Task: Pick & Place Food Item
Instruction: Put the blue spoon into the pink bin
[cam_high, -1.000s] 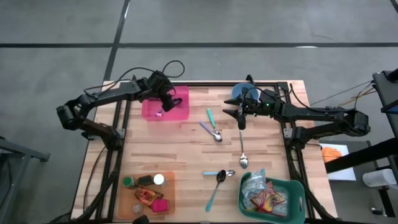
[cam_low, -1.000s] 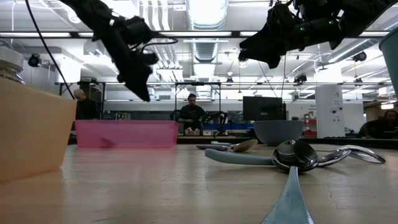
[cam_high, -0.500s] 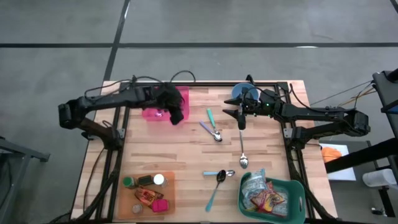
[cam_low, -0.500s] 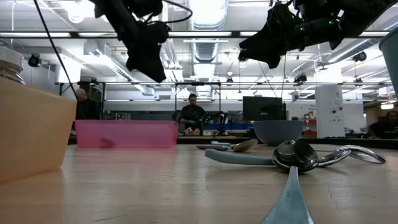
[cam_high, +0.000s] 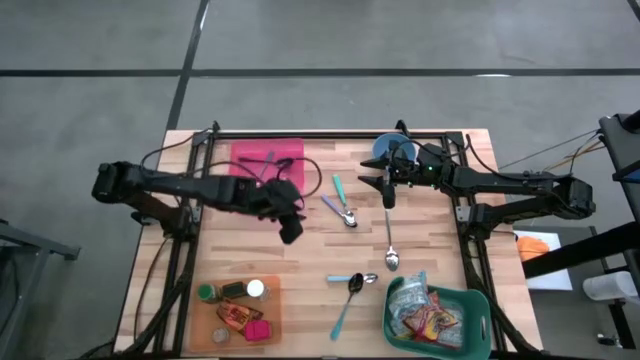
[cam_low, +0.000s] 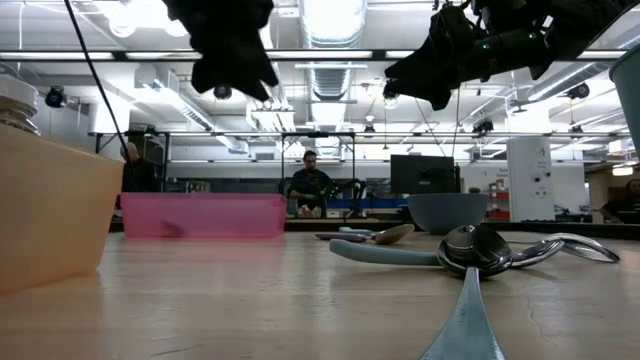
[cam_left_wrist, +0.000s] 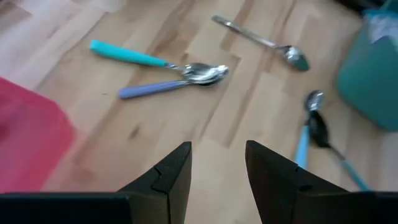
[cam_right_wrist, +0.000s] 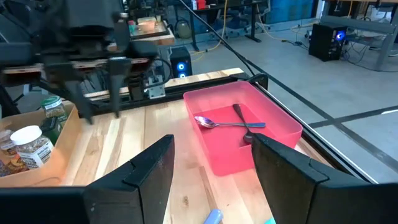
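Left tool (cam_high: 289, 228) hung empty and parted over the desk (cam_high: 300, 260) mid-frame, right tool (cam_high: 386, 192) also parted and empty near the bowl (cam_high: 390, 150).

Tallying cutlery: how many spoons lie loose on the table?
5: teal-handled spoon and purple-handled spoon, bowls touching, mid-table; silver spoon beside them; blue-handled spoon and dark-bowled spoon crossed near the green basket.

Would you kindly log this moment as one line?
left gripper: open, empty, above bare table | right gripper: open, empty, waiting near blue bowl | pink bin: two utensils
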